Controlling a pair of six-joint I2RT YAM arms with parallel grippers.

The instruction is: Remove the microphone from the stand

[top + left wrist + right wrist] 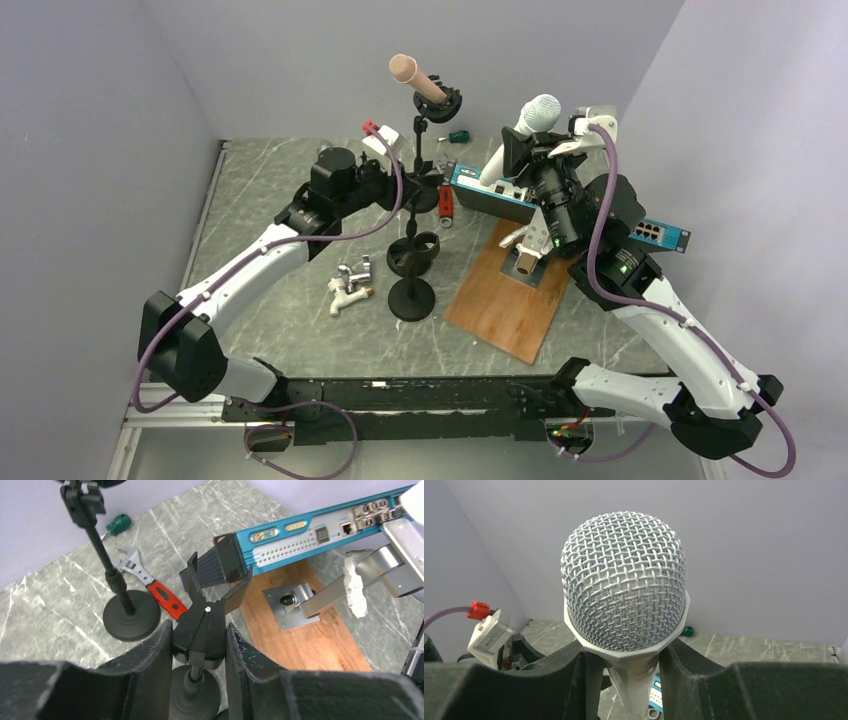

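Note:
My right gripper is shut on a white microphone with a silver mesh head. It holds the microphone in the air above the blue switch, apart from every stand. In the right wrist view the handle sits between the fingers and the mesh head is above them. My left gripper is shut on the empty black clip of a microphone stand. That stand's round base is below the jaws.
A second stand at the back holds a beige microphone. A third stand with an empty clip is in front. Also here are a blue network switch, a wooden board, a red-handled wrench and a metal tap.

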